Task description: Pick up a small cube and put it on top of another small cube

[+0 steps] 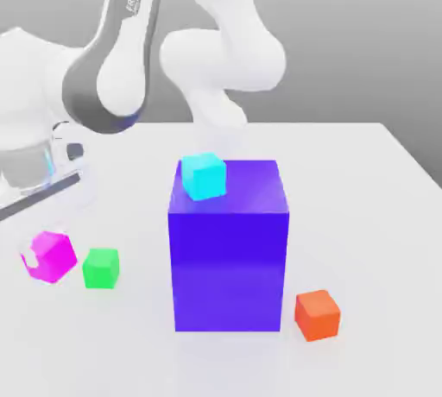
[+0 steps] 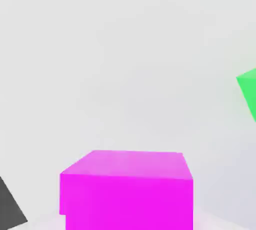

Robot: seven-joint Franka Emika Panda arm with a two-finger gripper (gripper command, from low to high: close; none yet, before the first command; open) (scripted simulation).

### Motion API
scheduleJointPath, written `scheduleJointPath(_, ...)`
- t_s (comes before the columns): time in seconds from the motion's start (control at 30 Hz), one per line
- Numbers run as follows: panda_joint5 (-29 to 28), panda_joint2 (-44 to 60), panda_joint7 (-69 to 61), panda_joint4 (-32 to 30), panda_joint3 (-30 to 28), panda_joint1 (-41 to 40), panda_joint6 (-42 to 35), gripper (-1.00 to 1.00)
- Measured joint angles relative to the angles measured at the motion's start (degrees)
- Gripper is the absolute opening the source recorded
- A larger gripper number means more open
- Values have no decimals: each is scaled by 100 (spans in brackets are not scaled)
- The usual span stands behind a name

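On the table (image 1: 380,179) — four small cubes, seemingly one large block (image 1: 229,253).

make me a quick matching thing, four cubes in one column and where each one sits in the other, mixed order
Things:
1. small cyan cube
2. small magenta-pink cube
3. small green cube
4. small orange cube

Places:
A. on the table by the big blue block's lower corner, exterior view's right
B. on top of the big blue block
C. farthest to the exterior view's left
D. just beside the magenta-pink one

Pairs: 1-B, 2-C, 3-D, 4-A
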Motion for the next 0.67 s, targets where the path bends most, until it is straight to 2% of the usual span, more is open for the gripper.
scheduleJointPath(0.2, -1287, -892, 2546, -1308, 415, -970, 304, -100)
scheduleJointPath(0.27, -1516, -856, 2900, -1446, 491, -1166, 449, -100)
scheduleJointPath(0.47, -1639, -172, 3054, -1437, 514, -1255, 1119, -100)
scheduleJointPath(0.6, -1392, 393, 2886, -1433, 558, -1202, 1679, -100)
scheduleJointPath(0.63, -1263, 532, 2795, -1436, 605, -1212, 1818, 100)
scheduleJointPath(0.67, -1263, 532, 2794, -1436, 604, -1217, 1819, 100)
